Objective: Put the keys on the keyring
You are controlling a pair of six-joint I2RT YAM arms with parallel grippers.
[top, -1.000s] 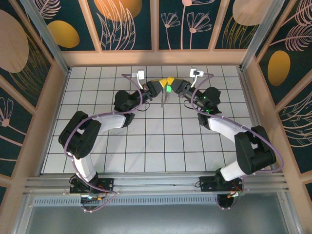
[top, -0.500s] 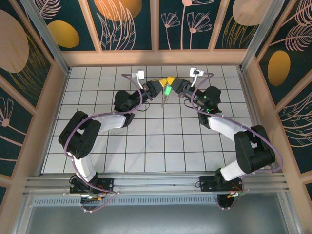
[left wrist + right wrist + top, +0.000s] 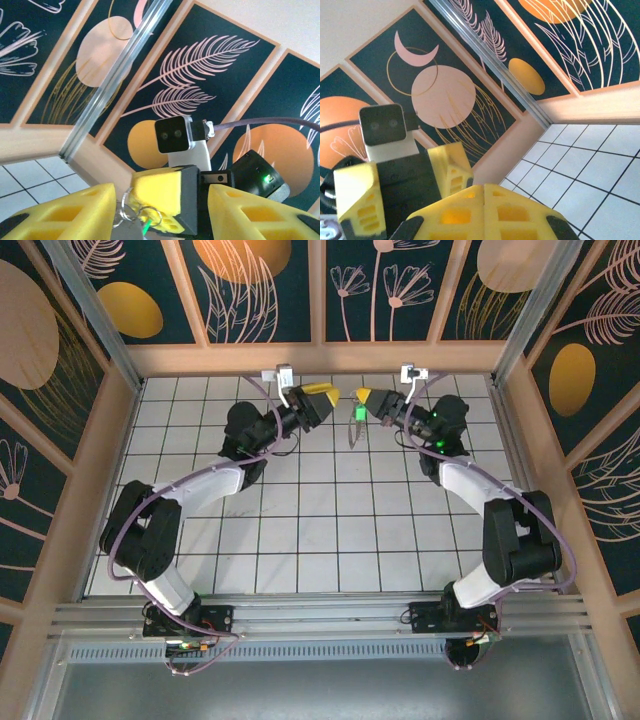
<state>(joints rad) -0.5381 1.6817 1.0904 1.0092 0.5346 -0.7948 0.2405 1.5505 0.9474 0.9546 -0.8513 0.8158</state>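
My right gripper is shut on the keyring, held up over the back of the tiled floor. The thin grey loop hangs down from its yellow fingertips. The key, with its bright green head, dangles just under the tip. My left gripper faces it from the left, open and a small gap away. In the left wrist view the small loops of the keyring and a sliver of the green key sit at the right gripper's tip, between my open left gripper's fingers. The right wrist view shows my right gripper pressed together.
White tiled floor lies below both arms. Wooden-framed patterned walls stand close behind the grippers, and side walls close in left and right. Cables loop over both wrists.
The left gripper has opened and drawn back to the left. Both grippers have moved toward the back wall, and the key and keyring stay with the right gripper.
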